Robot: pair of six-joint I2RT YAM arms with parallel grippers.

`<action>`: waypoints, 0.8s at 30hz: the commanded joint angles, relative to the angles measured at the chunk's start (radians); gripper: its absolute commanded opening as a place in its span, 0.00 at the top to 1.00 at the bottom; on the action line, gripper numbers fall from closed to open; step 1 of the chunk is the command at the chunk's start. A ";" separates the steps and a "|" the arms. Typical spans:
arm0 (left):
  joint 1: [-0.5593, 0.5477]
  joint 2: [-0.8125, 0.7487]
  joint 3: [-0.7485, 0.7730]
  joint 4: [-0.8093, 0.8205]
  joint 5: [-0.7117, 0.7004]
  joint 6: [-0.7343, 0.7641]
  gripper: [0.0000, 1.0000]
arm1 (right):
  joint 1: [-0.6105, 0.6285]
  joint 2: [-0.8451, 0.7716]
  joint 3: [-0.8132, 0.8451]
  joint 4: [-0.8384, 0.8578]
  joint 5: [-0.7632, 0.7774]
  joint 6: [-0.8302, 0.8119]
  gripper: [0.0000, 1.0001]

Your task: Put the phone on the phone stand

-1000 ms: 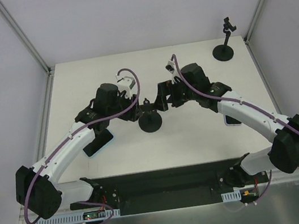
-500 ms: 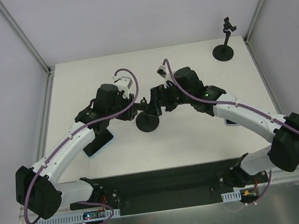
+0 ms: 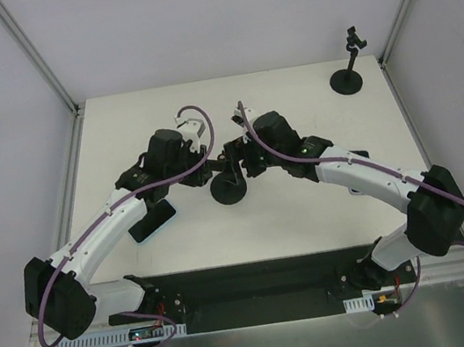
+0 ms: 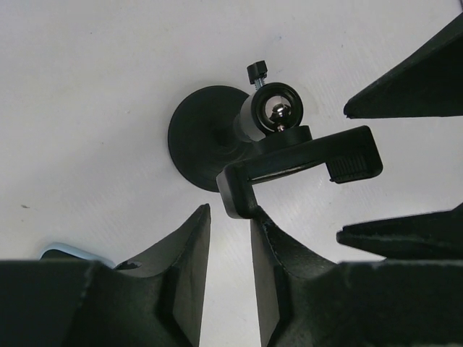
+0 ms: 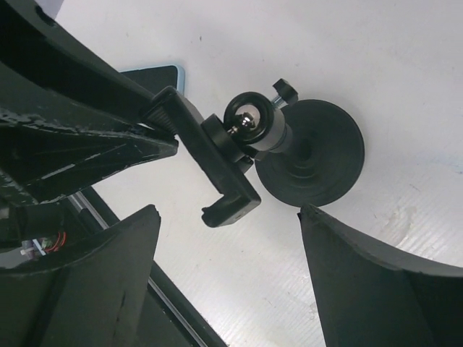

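The phone stand [image 3: 231, 188], black with a round base and a ball-joint clamp, stands mid-table between both grippers. The phone [image 3: 153, 220], dark with a light blue edge, lies flat on the table under my left forearm. Only its corner shows in the left wrist view [image 4: 72, 253] and in the right wrist view [image 5: 155, 72]. My left gripper [image 4: 230, 213] has its jaws narrowed to a slim empty gap, and one finger touches the end of the clamp [image 4: 296, 163]. My right gripper [image 5: 228, 210] stands wide open around the clamp's other end [image 5: 231, 206] without touching it.
A second black stand [image 3: 349, 74] stands at the back right corner. A light-edged flat thing [image 3: 358, 192] peeks out under my right forearm. Metal frame posts rise at the back corners, and the black base rail [image 3: 259, 280] runs along the near edge.
My right gripper has swung left to the stand's clamp and its jaws have closed a little. My left gripper's jaws have narrowed at the clamp. The stand's clamp has shifted slightly.
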State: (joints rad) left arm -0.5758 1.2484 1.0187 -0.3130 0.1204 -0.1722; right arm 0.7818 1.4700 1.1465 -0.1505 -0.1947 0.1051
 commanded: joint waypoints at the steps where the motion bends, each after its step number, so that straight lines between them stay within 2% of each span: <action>1: 0.010 -0.041 0.026 0.011 0.044 -0.001 0.71 | 0.005 0.006 0.048 0.009 0.083 -0.015 0.22; 2: 0.010 -0.049 0.021 0.015 0.044 0.000 0.63 | 0.004 0.007 0.051 0.011 0.089 -0.019 0.27; 6: 0.010 -0.086 0.003 0.034 0.013 0.000 0.45 | 0.001 0.015 0.061 0.011 0.106 -0.038 0.41; 7: 0.010 -0.101 -0.005 0.037 0.004 -0.001 0.43 | -0.003 0.016 0.059 0.011 0.107 -0.042 0.49; 12: 0.011 -0.155 -0.035 0.069 -0.062 -0.019 0.37 | -0.015 0.036 0.071 0.017 0.054 -0.099 0.68; 15: 0.016 -0.188 -0.055 0.083 -0.113 -0.038 0.36 | -0.022 0.035 0.073 0.016 0.023 -0.160 0.87; 16: 0.017 -0.201 -0.061 0.084 -0.114 -0.044 0.34 | -0.026 0.033 0.075 0.012 0.018 -0.176 0.95; 17: 0.019 -0.205 -0.065 0.086 -0.154 -0.049 0.32 | -0.029 0.032 0.073 0.008 0.002 -0.189 0.99; 21: 0.027 -0.202 -0.069 0.091 -0.148 -0.058 0.30 | -0.061 0.026 0.087 -0.023 -0.074 -0.315 0.99; 24: 0.045 -0.179 -0.066 0.094 -0.092 -0.084 0.41 | -0.088 0.016 0.098 -0.057 -0.117 -0.346 0.99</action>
State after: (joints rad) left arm -0.5545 1.0565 0.9562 -0.2604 0.0055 -0.2176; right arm 0.7273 1.5021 1.1919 -0.1844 -0.2081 -0.1520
